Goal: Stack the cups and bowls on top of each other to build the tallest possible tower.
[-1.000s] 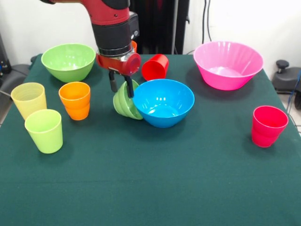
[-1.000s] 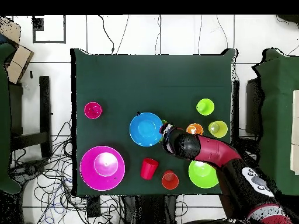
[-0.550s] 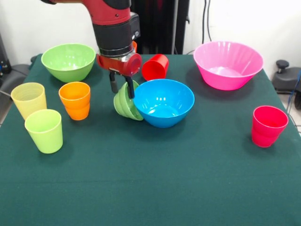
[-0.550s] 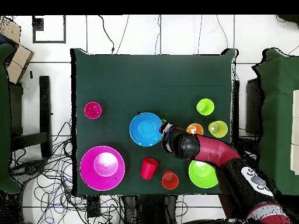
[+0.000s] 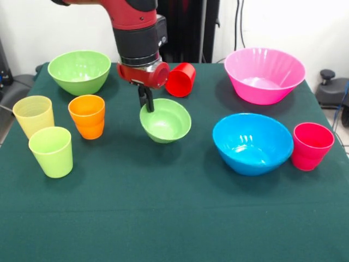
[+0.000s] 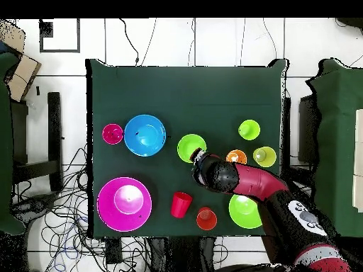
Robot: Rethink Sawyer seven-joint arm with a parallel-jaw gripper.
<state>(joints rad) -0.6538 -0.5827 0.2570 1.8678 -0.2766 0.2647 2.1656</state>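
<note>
1. Front view: the gripper [image 5: 145, 100] pinches the rim of the small green bowl [image 5: 166, 120], which is tilted.
2. The blue bowl [image 5: 252, 143] touches the pinkish-red cup [image 5: 311, 146]; the pink bowl [image 5: 264, 75] stands behind them.
3. A red cup [image 5: 181, 79] lies on its side behind the arm.
4. The big green bowl [image 5: 79, 71], orange cup [image 5: 87, 115], yellow cup [image 5: 34, 115] and lime cup [image 5: 52, 151] stand apart.
5. Overhead view: the small green bowl [image 6: 191, 147] is mid-bench, with the blue bowl [image 6: 144, 134] just beside the pinkish-red cup [image 6: 113, 133]. A second orange cup [image 6: 206, 219] stands near the red cup [image 6: 181, 204].
</note>
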